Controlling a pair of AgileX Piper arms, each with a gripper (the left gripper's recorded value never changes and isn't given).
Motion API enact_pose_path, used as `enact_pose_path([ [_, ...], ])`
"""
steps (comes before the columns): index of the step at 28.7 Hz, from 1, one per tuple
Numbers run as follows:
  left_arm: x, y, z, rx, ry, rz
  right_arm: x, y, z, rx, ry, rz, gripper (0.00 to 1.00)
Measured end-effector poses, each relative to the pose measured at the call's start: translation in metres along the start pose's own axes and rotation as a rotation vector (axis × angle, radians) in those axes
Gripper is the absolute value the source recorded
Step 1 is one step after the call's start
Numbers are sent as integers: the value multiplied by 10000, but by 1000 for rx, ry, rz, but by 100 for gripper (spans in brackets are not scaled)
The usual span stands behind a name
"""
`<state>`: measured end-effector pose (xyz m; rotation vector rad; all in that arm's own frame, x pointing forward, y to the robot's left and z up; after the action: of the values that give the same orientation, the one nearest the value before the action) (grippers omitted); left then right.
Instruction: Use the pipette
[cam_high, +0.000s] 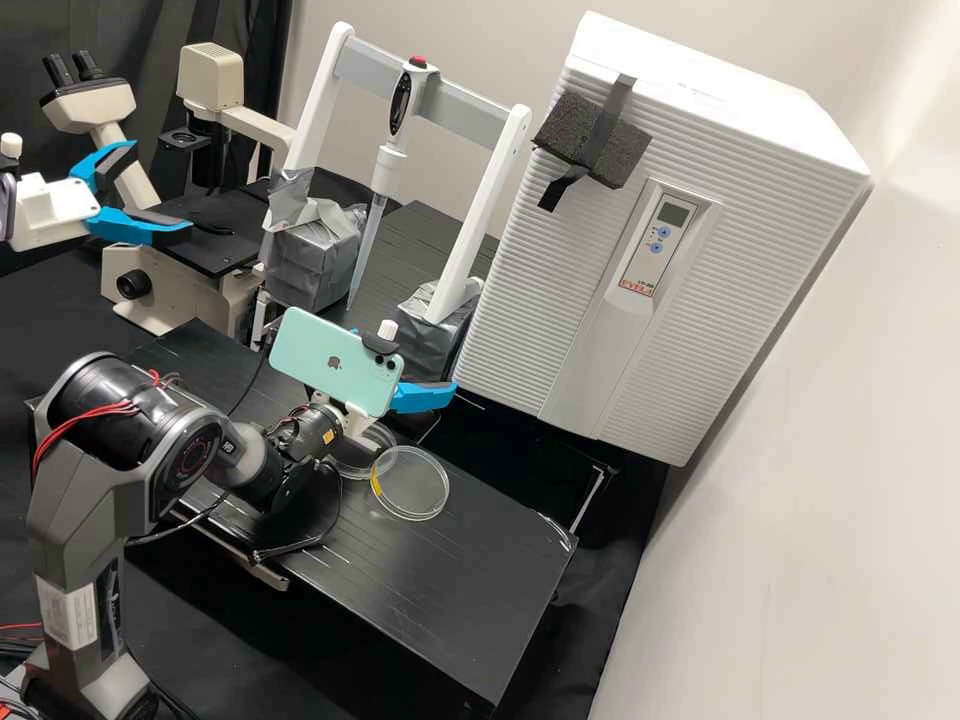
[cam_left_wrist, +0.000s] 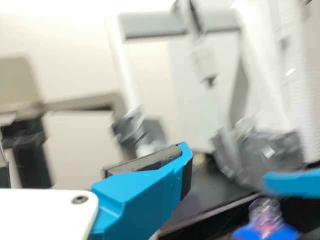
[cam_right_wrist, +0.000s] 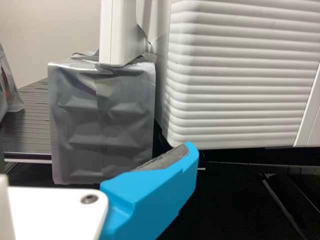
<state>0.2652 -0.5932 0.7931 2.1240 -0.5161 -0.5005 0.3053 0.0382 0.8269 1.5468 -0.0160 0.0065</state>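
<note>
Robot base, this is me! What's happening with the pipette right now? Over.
Left gripper open, empty, by the microscope. Right gripper low near the dish. Pipette hanging on its stand, untouched. Stand posts either side of it.

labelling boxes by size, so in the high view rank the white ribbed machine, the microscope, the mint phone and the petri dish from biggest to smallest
1. white ribbed machine
2. microscope
3. mint phone
4. petri dish
The phone is raised nearer the camera, so its lead over the dish is unsure.
</note>
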Motion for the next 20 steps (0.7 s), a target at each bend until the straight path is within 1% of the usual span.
enact_pose_path([
  [1,24,60,63,-7,-24,21,0,0,0,0,0,0,100],
  [2,34,80,88,-14,-35,28,0,0,0,0,0,0,100],
  [4,51,176,172,-20,-73,58,0,0,0,0,0,0,100],
  [5,53,223,200,-27,-84,73,0,0,0,0,0,0,100],
  [8,31,323,257,-36,-104,104,0,0,0,0,0,0,100],
  [9,22,347,266,-36,-107,111,0,0,0,0,0,0,100],
  [13,-2,405,298,-36,-117,129,0,0,0,0,0,0,100],
  [15,-4,408,313,-38,-122,130,0,0,0,0,0,0,100],
  [16,-4,407,325,-39,-127,130,-3,13,-1,-1,1,4,100],
  [18,-4,407,326,-40,-127,130,-49,78,-22,9,11,8,100],
  [19,-4,406,339,-41,-132,130,-101,147,-59,18,26,9,100],
  [20,-4,405,349,-44,-134,129,-136,219,-101,34,44,18,100],
])
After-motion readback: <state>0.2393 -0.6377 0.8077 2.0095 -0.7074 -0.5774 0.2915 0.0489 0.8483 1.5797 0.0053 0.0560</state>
